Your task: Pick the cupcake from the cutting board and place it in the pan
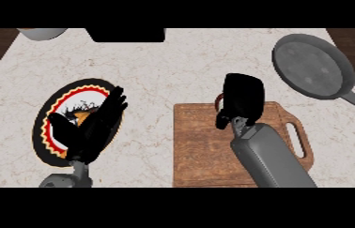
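Tabletop [180,72]: pale marble, carrying everything.

Board [201,147]: wooden, directly under the right hand, running back along the forearm to the near edge; handle loop out past the fingers' right side.

Pan [308,65]: grey, nothing in it, well apart from the right fingers, up and to their right; handle heading off the right edge. No cupcake inside, so placement not done.

Plate [52,142]: round, patterned rim, under the left hand. Not part of the task.

Right hand [243,100]: over the board's far edge, back of hand toward the camera, fingers curled down. A sliver of red shows at their left side, at the board's far edge.

Left hand [97,126]: resting over the plate, fingers straight and slightly spread, holding nothing.

Cupcake [219,100]: judged to be that red sliver, almost wholly hidden under the right fingers, at the board's far edge. Looks clamped by the curled fingers, though actual contact is hidden. Lifted or sitting on the board: cannot tell.

Dark block at the far edge and a pale round thing at the far left corner: too cropped to identify.

Status, as judgement:
- Reach: done, hand on target.
- Grasp: apparently closed, unconfirmed.
- Lift: not evident.
- Carry to pan: not started; long travel up and right from present finger position.
- Release in pan: not started.

Roughly a third through. Remaining: lift off board, cross bare tabletop, set down inside pan rim, open fingers.
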Motion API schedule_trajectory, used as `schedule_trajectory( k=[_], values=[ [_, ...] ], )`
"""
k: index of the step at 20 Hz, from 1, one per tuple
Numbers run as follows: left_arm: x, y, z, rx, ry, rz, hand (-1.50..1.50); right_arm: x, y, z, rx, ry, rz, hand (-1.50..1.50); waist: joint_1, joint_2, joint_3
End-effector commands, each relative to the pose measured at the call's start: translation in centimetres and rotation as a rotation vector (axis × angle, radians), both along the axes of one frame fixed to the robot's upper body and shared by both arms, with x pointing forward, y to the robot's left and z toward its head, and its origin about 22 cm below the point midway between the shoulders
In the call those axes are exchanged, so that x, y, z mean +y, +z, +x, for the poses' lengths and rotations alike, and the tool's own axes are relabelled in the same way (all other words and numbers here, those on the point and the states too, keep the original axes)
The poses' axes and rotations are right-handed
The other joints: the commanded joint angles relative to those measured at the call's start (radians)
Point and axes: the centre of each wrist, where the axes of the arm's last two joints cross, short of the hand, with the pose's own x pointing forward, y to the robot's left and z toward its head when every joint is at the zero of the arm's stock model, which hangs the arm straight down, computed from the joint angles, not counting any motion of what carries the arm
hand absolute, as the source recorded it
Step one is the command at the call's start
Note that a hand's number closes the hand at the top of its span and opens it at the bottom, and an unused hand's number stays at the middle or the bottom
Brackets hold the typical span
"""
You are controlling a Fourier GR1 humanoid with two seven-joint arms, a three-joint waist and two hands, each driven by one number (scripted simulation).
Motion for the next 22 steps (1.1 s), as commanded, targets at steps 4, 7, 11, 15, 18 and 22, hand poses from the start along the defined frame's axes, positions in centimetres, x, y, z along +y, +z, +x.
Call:
schedule_trajectory(
  k=[4,7,11,15,18,22],
  values=[
    [0.8,0.0,-0.1,0.009,0.0,0.013,0.0,1.3,5.2,-0.2,-0.412,-0.115,0.251,1.5,0.001,-0.003,-0.001],
    [0.5,0.6,-0.2,0.005,-0.017,0.014,0.0,-0.3,4.8,0.1,-0.503,-0.152,0.377,1.5,0.004,-0.001,0.0],
    [0.8,-0.8,-0.2,0.012,0.001,-0.013,0.0,-3.3,6.7,0.8,-0.592,-0.173,0.513,1.5,0.0,0.0,-0.001],
    [1.4,0.4,1.2,-0.022,-0.007,0.017,0.0,-6.8,4.8,1.9,-0.6,-0.203,0.593,1.5,-0.002,0.001,-0.002],
    [-0.1,-2.3,0.1,0.006,0.0,0.0,0.0,-10.1,0.5,4.0,-0.582,-0.246,0.494,1.5,0.003,0.003,-0.002],
    [1.2,0.3,0.4,-0.007,-0.012,0.012,0.0,-14.1,-1.3,5.5,-0.591,-0.248,0.375,1.5,0.009,0.003,-0.001]
  ],
)
